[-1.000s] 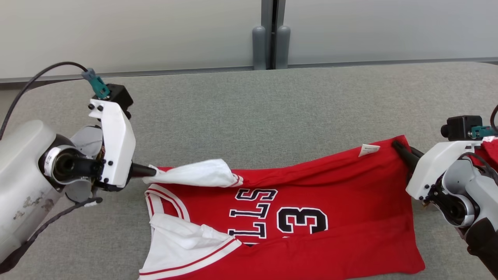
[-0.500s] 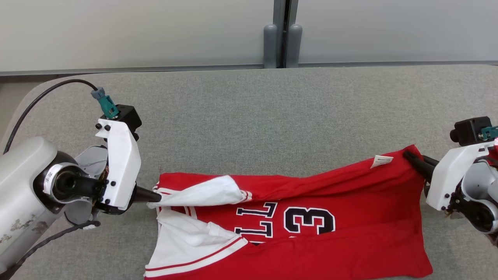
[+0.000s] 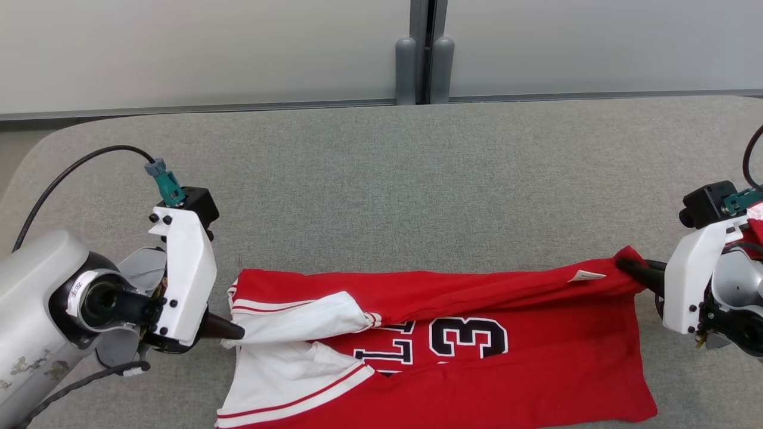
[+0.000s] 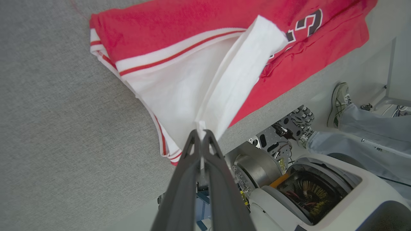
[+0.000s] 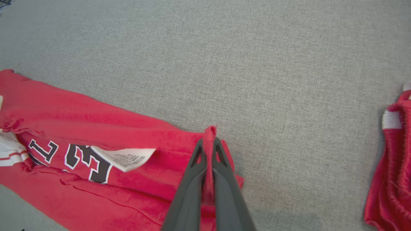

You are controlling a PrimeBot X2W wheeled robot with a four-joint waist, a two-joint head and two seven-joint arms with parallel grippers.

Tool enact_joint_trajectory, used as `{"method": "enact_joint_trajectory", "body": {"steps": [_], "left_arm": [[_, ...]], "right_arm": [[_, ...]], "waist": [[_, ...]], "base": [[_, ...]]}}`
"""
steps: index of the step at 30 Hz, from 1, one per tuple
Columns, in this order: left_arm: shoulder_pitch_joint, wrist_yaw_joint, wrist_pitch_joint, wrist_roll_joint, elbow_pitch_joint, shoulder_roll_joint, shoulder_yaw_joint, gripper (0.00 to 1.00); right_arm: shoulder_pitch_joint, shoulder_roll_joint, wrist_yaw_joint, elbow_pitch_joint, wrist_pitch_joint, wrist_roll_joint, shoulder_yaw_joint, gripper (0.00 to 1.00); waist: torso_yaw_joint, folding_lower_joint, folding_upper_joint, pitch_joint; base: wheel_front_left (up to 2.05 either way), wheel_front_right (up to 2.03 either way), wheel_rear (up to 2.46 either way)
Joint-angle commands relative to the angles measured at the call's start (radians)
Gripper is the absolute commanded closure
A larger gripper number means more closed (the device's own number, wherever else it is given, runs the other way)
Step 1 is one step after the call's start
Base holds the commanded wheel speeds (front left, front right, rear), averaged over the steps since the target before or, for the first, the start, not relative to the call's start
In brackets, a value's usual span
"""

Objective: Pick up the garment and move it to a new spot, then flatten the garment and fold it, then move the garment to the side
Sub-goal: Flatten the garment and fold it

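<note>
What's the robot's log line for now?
step: fold | left gripper: shut on jersey shoulder | right gripper: shut on hem corner | jersey: lying on grey table

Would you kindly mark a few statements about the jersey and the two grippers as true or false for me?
1. The left gripper is shut on a white part of the jersey. True.
2. The right gripper hangs open, holding nothing. False: it is shut on a red corner of the jersey.
3. The big digit on the jersey is a 7. False: it is a 3.
4. A white label sits on the jersey close to the right gripper. True.
</note>
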Motion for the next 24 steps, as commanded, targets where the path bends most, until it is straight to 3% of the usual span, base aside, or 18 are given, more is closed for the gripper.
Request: {"method": "enact_joint_trajectory", "body": {"steps": [1,24], "left_arm": [[0.016,0.007,0.006,-0.006,-0.006,0.006,-0.002,1.0],[0.044,0.027,0.04,-0.027,-0.036,-0.008,-0.021,1.0]], "right_arm": [[-0.018,-0.008,0.0,-0.001,-0.003,0.006,0.014,1.0],[-0.073,-0.014,0.0,0.027,0.083,0.036,0.123,1.0]], "waist": [[0.0,0.0,0.0,0.006],[0.005,0.0,0.0,0.034]], "base": [[0.0,0.0,0.0],[0.0,0.0,0.0]]}}
